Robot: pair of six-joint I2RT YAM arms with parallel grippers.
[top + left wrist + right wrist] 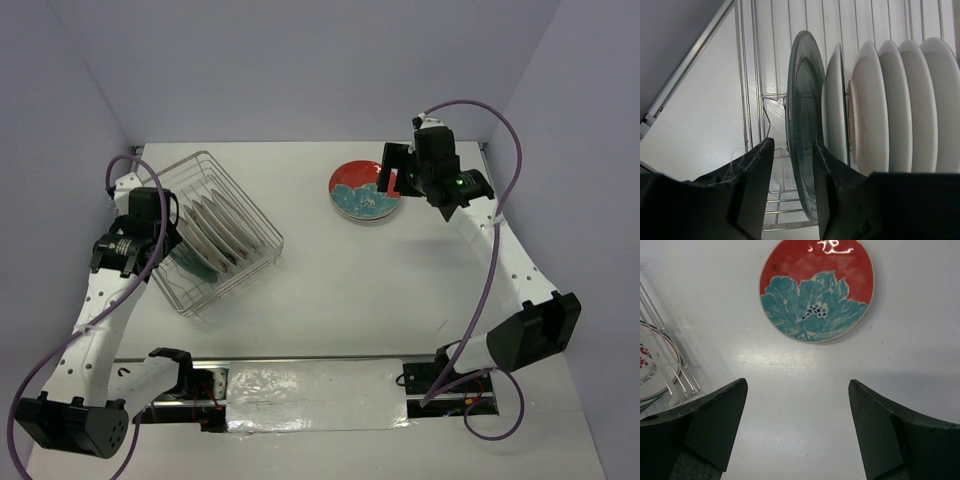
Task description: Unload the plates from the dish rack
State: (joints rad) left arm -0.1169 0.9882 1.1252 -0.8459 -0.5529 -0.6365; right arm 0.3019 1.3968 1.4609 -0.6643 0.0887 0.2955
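Note:
The dish rack [215,165], a silver wire basket, sits at the left with several plates [225,235] standing on edge in it. In the left wrist view my left gripper [793,145] straddles the rim of the grey-teal plate [805,100], the end one of the row. Its right finger lies against the plate and a gap shows at the left finger. White plates [875,110] stand close behind it. The red-and-teal floral plate [362,190] lies flat on the table at the back right. My right gripper [798,385] hovers open and empty just beside that plate [816,290].
The rack's wire wall [772,95] and base bars run close around my left fingers. In the right wrist view the rack's corner [682,380] shows at the left edge with a red-marked white plate [650,370] in it. Purple walls enclose the table.

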